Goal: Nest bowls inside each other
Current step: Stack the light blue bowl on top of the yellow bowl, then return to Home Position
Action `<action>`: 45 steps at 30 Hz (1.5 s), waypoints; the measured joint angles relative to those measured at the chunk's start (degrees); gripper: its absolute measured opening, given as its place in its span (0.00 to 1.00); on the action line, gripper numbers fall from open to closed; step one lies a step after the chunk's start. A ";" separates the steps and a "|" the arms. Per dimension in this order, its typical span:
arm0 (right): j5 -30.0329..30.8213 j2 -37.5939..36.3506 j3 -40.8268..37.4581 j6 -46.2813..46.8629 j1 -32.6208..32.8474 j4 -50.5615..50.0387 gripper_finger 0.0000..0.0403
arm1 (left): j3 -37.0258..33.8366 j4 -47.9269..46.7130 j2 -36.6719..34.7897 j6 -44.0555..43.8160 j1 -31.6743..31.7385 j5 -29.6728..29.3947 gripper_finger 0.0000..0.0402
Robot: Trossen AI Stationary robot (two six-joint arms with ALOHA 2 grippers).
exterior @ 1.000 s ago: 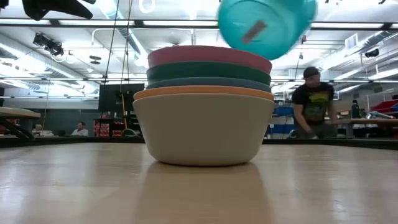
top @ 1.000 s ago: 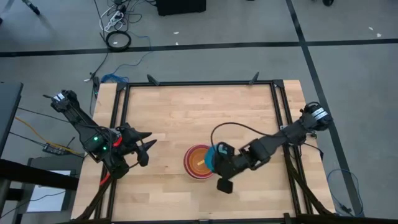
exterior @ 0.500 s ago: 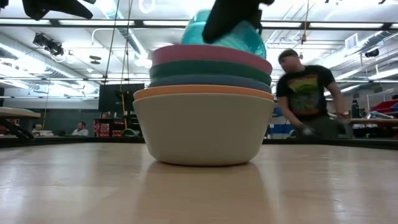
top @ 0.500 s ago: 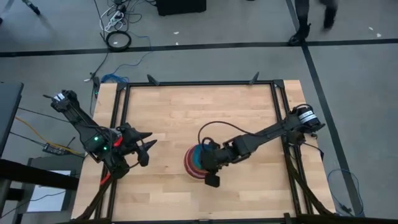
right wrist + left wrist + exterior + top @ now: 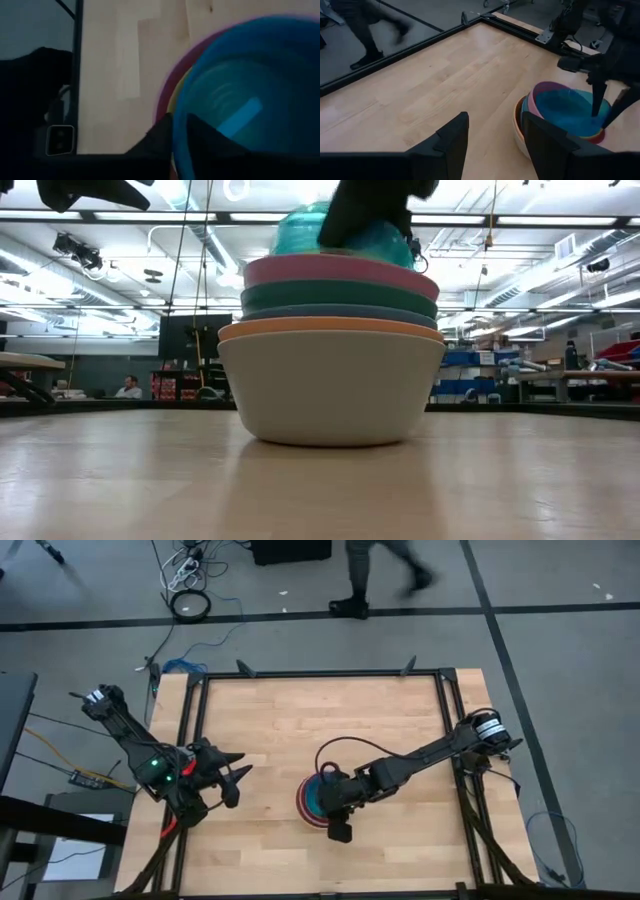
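Note:
The nested bowls stand near the table's middle. In the low view the grey-white bowl is at the bottom, with orange, blue, dark green and pink rims above it. The cyan bowl sits on top, inside yellow and magenta-red rims. My right gripper is over the stack, slightly open, with one finger inside the cyan bowl and one outside its rim. My left gripper waits open near the table's left edge, holding nothing. My right gripper comes slanting down from the table's right side. Its fingers stand on either side of the cyan bowl's rim at the bowl's near side. Whether they still touch the rim I cannot tell. The bowl rests in the stack.
Bare wooden tabletop lies all around the stack, inside a black frame. A person walks on the floor beyond the far edge.
My right gripper has carried the cyan bowl toward the table's left and down. A second ago the bowl hung tilted in the air, up and to the right of the stack. It now sits in the top of the stack. The stack has shifted slightly.

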 joint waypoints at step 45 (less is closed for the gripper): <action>65.97 -57.62 -15.72 4.41 35.05 -32.61 0.00 | 11.02 -11.14 -13.28 22.40 -25.97 -27.55 0.48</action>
